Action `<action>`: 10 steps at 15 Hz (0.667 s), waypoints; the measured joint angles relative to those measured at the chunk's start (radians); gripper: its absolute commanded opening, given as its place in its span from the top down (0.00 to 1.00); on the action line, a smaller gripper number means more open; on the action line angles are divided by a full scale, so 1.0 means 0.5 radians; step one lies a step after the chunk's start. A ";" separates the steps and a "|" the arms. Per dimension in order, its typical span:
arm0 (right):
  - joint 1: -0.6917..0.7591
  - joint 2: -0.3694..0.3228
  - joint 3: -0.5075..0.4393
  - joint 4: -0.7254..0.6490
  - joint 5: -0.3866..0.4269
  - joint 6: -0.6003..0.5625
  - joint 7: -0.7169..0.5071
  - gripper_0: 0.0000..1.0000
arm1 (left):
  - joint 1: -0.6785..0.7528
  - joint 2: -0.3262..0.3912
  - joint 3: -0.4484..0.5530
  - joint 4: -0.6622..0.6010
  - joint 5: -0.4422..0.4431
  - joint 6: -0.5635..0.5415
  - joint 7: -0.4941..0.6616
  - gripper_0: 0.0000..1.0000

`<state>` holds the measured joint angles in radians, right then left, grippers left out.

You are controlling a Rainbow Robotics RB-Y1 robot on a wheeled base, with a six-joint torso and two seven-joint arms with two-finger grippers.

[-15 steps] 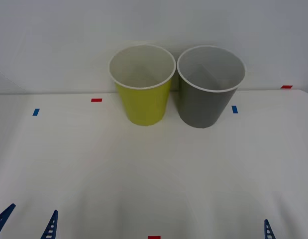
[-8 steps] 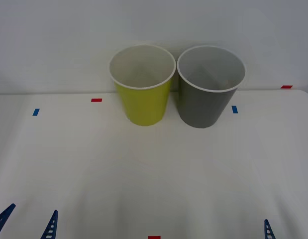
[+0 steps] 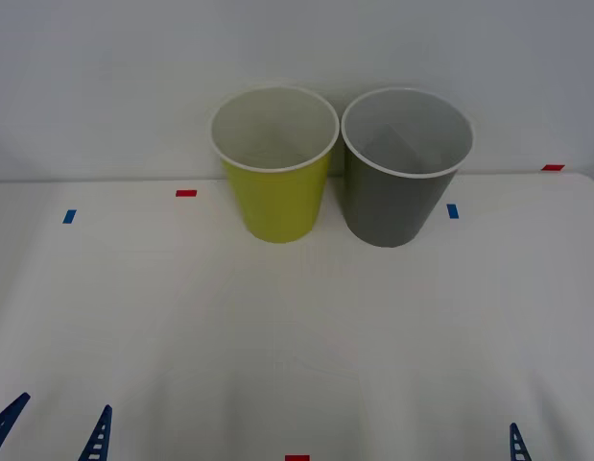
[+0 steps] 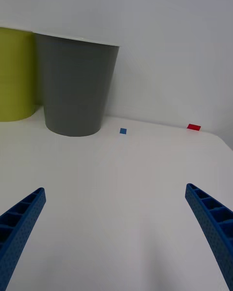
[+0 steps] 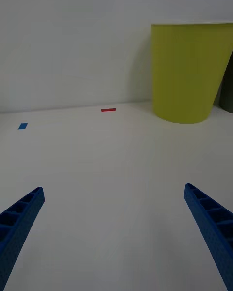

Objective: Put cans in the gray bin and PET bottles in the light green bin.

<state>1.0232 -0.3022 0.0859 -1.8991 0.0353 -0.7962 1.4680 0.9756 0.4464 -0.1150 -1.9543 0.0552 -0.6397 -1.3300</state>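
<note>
The light green bin (image 3: pixel 277 202) stands upright at the back of the white table, and the gray bin (image 3: pixel 392 206) touches it on the right. Both show pale insides with nothing visible in them. The cans and PET bottles are out of view. My left gripper (image 3: pixel 55 427) hovers open at the near left edge, with the light green bin (image 5: pixel 189 72) far ahead of it. My right gripper (image 4: pixel 115 189) is open and holds nothing at the near right, where one of its fingers (image 3: pixel 515 444) shows. The gray bin (image 4: pixel 75 87) stands ahead of it.
Small tape marks dot the table (image 3: pixel 297 327): red (image 3: pixel 186 193) and blue (image 3: pixel 69 216) on the left, blue (image 3: pixel 453 210) and red (image 3: pixel 553 167) on the right, red (image 3: pixel 297 458) at the near edge. A white wall rises right behind the bins.
</note>
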 measured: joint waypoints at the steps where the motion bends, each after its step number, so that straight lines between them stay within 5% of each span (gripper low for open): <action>1: 0.000 0.000 0.000 0.000 0.000 0.000 0.000 0.00 | 0.000 0.000 0.000 0.000 0.000 0.000 0.000 0.00; 10: 0.000 0.000 0.000 0.000 0.000 0.000 0.000 0.00 | 0.000 0.000 0.000 0.000 0.000 0.000 0.000 0.00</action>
<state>1.0232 -0.3022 0.0859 -1.8991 0.0353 -0.7962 1.4680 0.9756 0.4464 -0.1150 -1.9543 0.0552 -0.6397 -1.3300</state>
